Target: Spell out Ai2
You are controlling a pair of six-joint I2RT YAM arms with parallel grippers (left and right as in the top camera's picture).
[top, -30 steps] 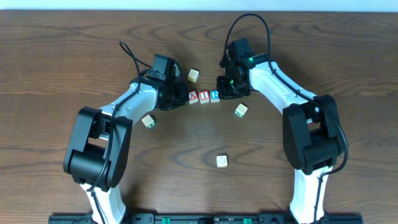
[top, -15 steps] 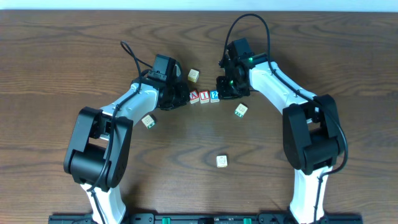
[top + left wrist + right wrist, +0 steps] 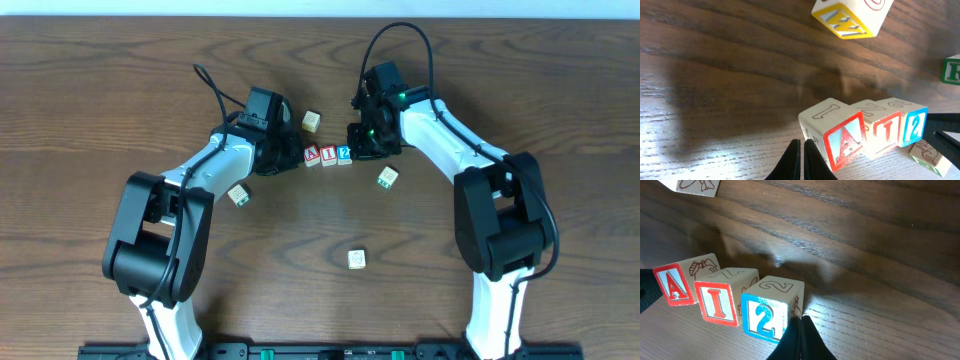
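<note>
Three wooden blocks stand in a row on the table: a red A block [image 3: 311, 156], a red I block [image 3: 328, 155] and a blue 2 block [image 3: 345, 154]. They read A, I, 2 in the right wrist view: A block [image 3: 672, 286], I block [image 3: 717, 302], 2 block [image 3: 766, 316]. My left gripper [image 3: 802, 150] is shut and empty, its tips against the left side of the A block [image 3: 842, 140]. My right gripper [image 3: 799, 330] is shut and empty, its tips against the right side of the 2 block.
Loose blocks lie around: one behind the row [image 3: 312, 121], one with green print to the right [image 3: 387, 178], one to the left front [image 3: 238, 195], one nearer the front [image 3: 357, 260]. A yellow-edged Z block [image 3: 850, 17] shows in the left wrist view.
The block row has closed up slightly; both grippers stay pressed at its ends with almost no movement.
</note>
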